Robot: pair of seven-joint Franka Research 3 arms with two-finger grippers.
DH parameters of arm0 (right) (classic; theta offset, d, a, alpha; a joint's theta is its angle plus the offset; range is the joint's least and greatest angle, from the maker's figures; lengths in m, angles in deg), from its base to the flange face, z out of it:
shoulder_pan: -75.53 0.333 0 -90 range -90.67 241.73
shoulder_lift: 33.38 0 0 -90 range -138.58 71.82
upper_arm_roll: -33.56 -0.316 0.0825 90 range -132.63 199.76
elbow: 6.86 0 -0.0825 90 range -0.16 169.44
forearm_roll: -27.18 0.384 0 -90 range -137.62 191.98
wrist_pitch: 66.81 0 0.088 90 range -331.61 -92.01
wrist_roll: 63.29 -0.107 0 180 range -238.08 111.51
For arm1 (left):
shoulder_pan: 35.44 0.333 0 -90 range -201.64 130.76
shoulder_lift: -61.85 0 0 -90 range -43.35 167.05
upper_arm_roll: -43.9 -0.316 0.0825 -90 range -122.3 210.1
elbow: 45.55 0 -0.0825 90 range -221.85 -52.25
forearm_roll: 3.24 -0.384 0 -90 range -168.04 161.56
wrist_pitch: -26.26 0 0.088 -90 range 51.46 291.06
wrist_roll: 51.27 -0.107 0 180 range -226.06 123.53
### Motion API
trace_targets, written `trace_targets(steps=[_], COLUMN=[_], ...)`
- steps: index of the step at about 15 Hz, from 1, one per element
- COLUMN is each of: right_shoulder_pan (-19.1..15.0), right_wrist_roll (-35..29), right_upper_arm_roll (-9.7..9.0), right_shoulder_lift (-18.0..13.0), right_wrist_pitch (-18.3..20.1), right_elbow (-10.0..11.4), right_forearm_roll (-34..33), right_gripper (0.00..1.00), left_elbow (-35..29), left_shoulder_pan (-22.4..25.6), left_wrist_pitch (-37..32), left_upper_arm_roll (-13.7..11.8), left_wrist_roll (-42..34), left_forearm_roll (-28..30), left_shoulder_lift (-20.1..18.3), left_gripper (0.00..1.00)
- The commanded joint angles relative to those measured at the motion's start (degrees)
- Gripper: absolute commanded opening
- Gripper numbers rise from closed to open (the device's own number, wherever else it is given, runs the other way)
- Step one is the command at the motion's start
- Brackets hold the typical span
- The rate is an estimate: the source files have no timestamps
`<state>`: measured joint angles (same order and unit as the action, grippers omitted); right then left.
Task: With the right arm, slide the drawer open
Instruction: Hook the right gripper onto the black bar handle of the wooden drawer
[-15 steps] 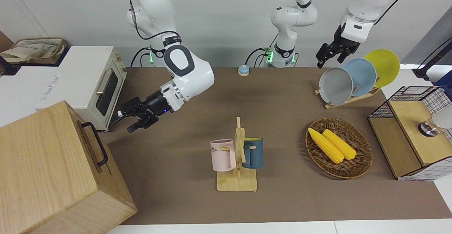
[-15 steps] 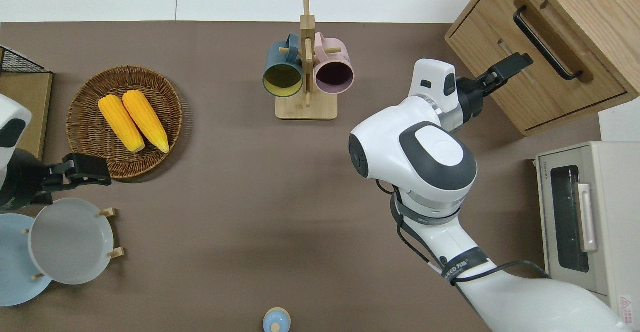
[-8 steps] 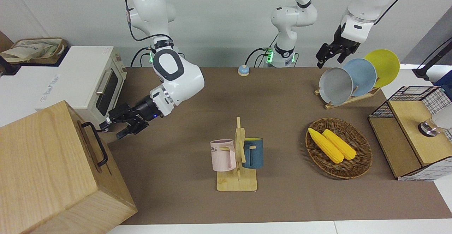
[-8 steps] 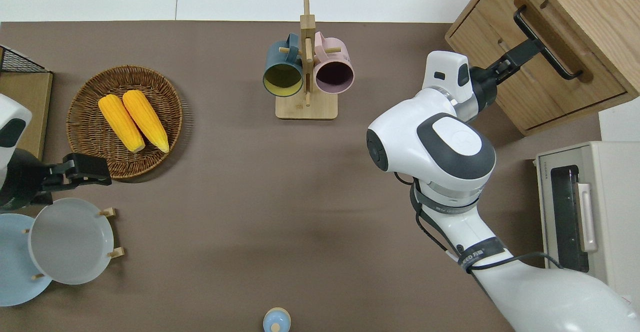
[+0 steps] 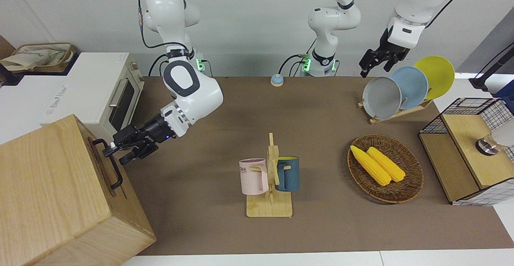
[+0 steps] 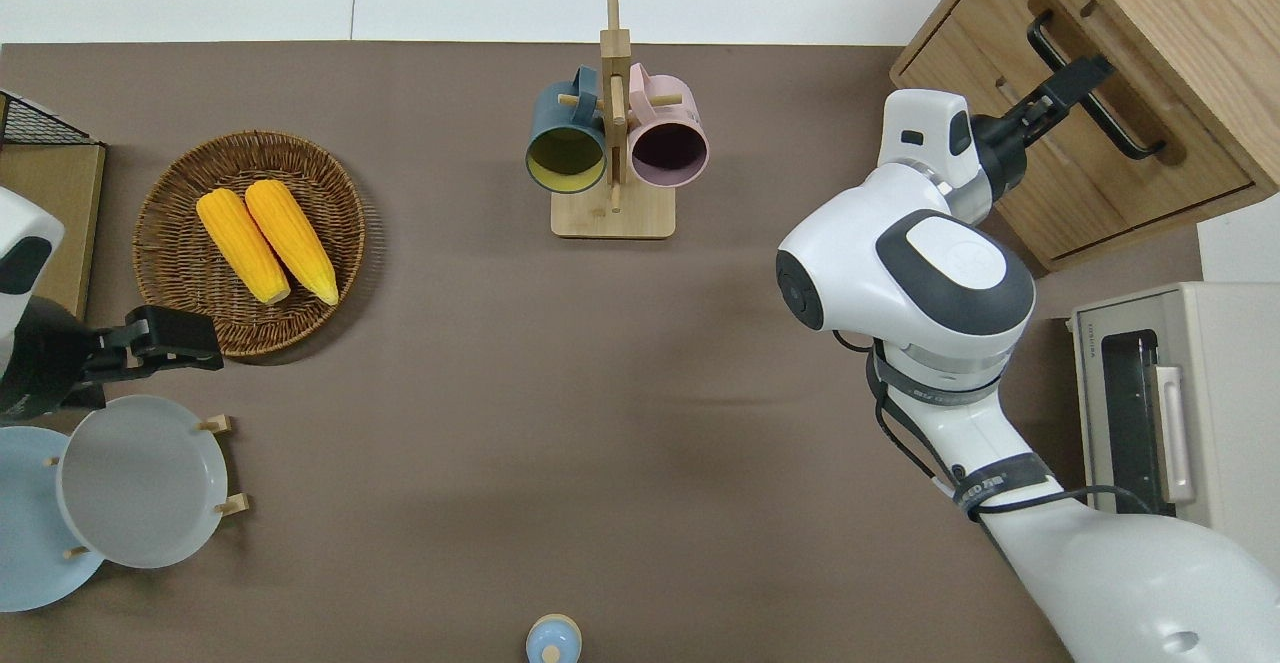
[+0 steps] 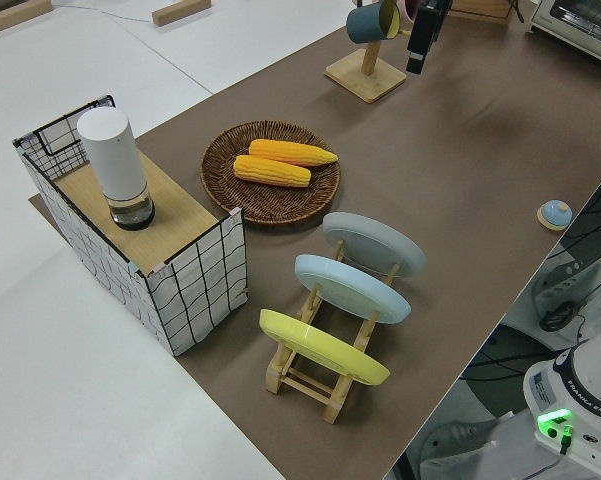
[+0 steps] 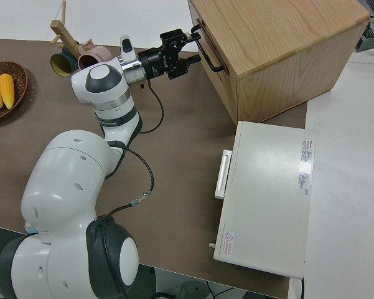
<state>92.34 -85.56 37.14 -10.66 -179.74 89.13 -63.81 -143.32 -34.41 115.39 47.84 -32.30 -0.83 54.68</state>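
The drawer [image 6: 1190, 178] is a light-wood front on the big pale wooden box [image 5: 48, 185] at the right arm's end of the table. It looks flush with the box. Its black bar handle [image 6: 1130, 133] also shows in the front view [image 5: 114, 173] and the right side view [image 8: 213, 61]. My right gripper [image 6: 1080, 78] is open, reaching sideways to the drawer front, its fingertips at the handle bar. The front view shows the right gripper [image 5: 116, 153] with one finger on each side of the bar. The left arm is parked.
A white toaster oven [image 6: 1170, 433] stands beside the box, nearer to the robots. A mug rack [image 6: 610, 153] with two mugs stands mid-table. Toward the left arm's end are a corn basket [image 6: 160, 203], a plate rack [image 5: 395, 113] and a wire-mesh shelf [image 5: 474, 165].
My right gripper has moved a little closer to the wooden box and now reaches the drawer handle. The drawer and the left arm have not moved.
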Motion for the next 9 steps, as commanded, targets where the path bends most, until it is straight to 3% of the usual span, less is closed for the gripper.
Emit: trace_targets(steps=[1, 3, 5, 9], right_shoulder_pan=[-0.7, -0.7, -0.6, -0.4], right_wrist_roll=[-1.4, -1.8, -2.1, -2.2], right_upper_arm_roll=[0.73, 0.99, 1.0, 1.0], right_shoulder_lift=[0.8, 0.9, 0.8, 0.8], right_wrist_pitch=[-2.6, -2.9, -2.8, -2.6], right_elbow=[-0.4, -0.4, -0.4, -0.4], right_forearm_roll=[-2.4, -2.4, -2.4, -2.3], right_gripper=[0.605, 0.542, 0.315, 0.073], left_elbow=[0.2, 0.2, 0.2, 0.2], left_shoulder_pan=[-0.1, -0.1, -0.1, -0.1], left_wrist_pitch=[-0.9, -1.0, -0.9, -0.9], left_upper_arm_roll=[-0.3, -0.3, -0.3, -0.3], left_wrist_roll=[-0.5, -0.5, -0.5, -0.5], left_forearm_roll=[0.1, 0.1, 0.1, 0.1], left_shoulder_lift=[-0.5, -0.5, -0.5, -0.5], left_gripper=[0.99, 0.99, 0.99, 0.99])
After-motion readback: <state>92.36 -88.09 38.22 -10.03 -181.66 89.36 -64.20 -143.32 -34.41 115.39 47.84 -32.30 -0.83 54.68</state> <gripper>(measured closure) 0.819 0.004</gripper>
